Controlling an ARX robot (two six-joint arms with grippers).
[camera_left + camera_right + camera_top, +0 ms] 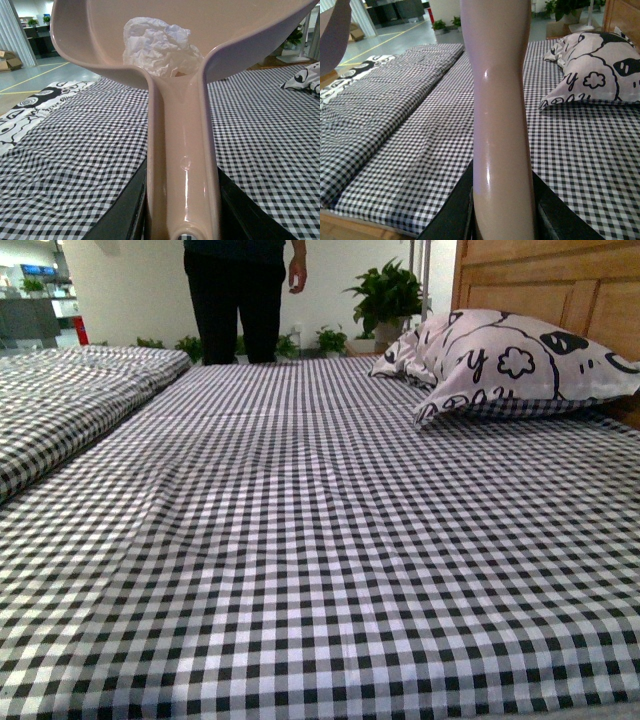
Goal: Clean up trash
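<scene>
In the left wrist view my left gripper [182, 220] is shut on the handle [182, 150] of the pinkish dustpan [100, 35], held above the bed. The trash, a crumpled white paper wad [159, 47], lies inside the pan where it meets the handle. In the right wrist view my right gripper [502, 220] is shut on the pinkish brush handle [500, 100], which rises out of the frame; its bristles are out of view. A bit of the dustpan [332, 27] shows at that view's edge. Neither gripper nor tool shows in the front view.
The checked bedsheet [320, 540] fills the front view. A white pillow with black cartoon prints [520, 360] lies at the back right against a wooden headboard [560, 285]. A second checked mattress [70, 390] lies at the left. A person [240, 290] and potted plants [385, 295] stand beyond the bed.
</scene>
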